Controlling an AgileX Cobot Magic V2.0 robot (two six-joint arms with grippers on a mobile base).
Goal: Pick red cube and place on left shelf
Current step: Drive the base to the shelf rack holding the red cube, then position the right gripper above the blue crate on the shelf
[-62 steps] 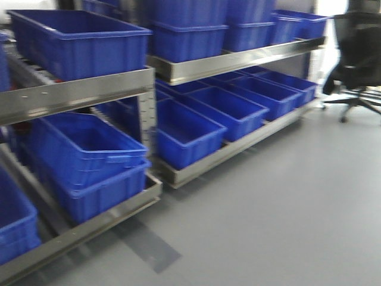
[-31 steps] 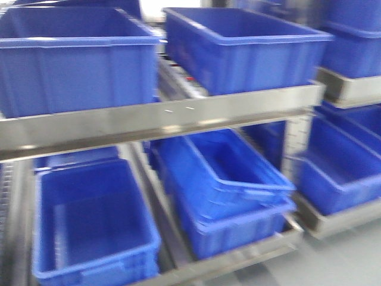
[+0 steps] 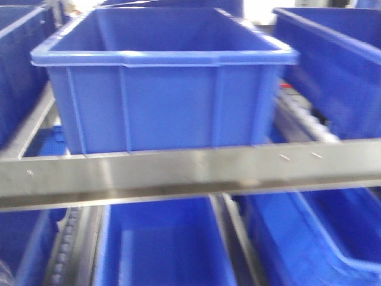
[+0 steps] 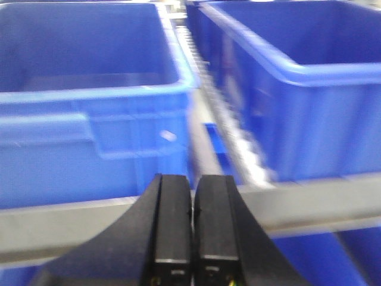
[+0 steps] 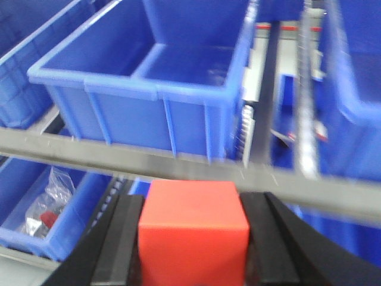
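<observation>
While the right gripper pinches the red cube and the left gripper sits pressed together, empty, the cube probably needs lifting over the shelf rail next.

The red cube is plain bright orange-red, unmarked. The left pincer and the right pincer are black. The crates are deep blue with ribbed walls, and the left shelf is brushed silver-grey steel.
</observation>
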